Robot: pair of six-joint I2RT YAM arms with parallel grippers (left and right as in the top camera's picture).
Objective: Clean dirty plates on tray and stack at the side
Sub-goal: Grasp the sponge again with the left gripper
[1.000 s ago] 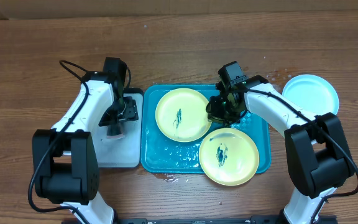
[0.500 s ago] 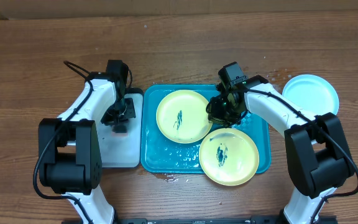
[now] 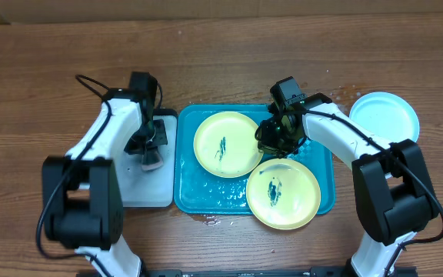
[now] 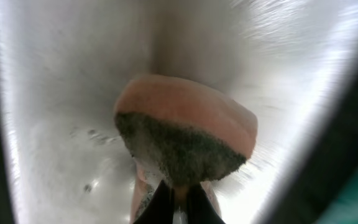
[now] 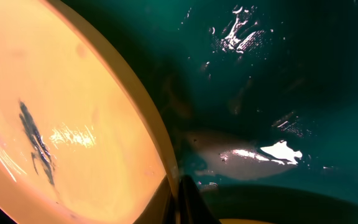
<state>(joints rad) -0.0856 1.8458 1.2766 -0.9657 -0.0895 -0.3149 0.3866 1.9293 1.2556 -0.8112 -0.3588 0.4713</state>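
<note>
**Sponge in hand, plate pinned: ready to scrub**

Wood-grain table (image 3: 52, 61) carries the teal tray (image 3: 187, 192) at centre, wet and beaded with water. Two yellow-green plates lie on it. The far plate (image 3: 227, 143) sits toward the tray's far left. The near plate (image 3: 283, 192) sits at the near right, overhanging the tray's near rim. Each shows a dark teal smear in its centre. A blue-rimmed plate (image 3: 384, 117) rests on the table off to the right, well apart from the tray, and looks clean.

The left gripper (image 3: 151, 154) hangs over the white tray (image 3: 141, 188) at the left, clenched on a sponge (image 4: 185, 134) whose scouring face is turned toward the wrist camera. The right gripper (image 5: 182, 193) is closed tight at the right edge of the far plate, and by the wrist view it pinches that rim.

The step in hand looks like squeezing the sponge over the white tray. To scrub well afterwards, the right arm should hold the rim steady so the plate cannot skate on the wet tray. The sponge should land flat on the smear, rough side down. Its strokes should run away from the pinned edge, clear of the right fingers.
</note>
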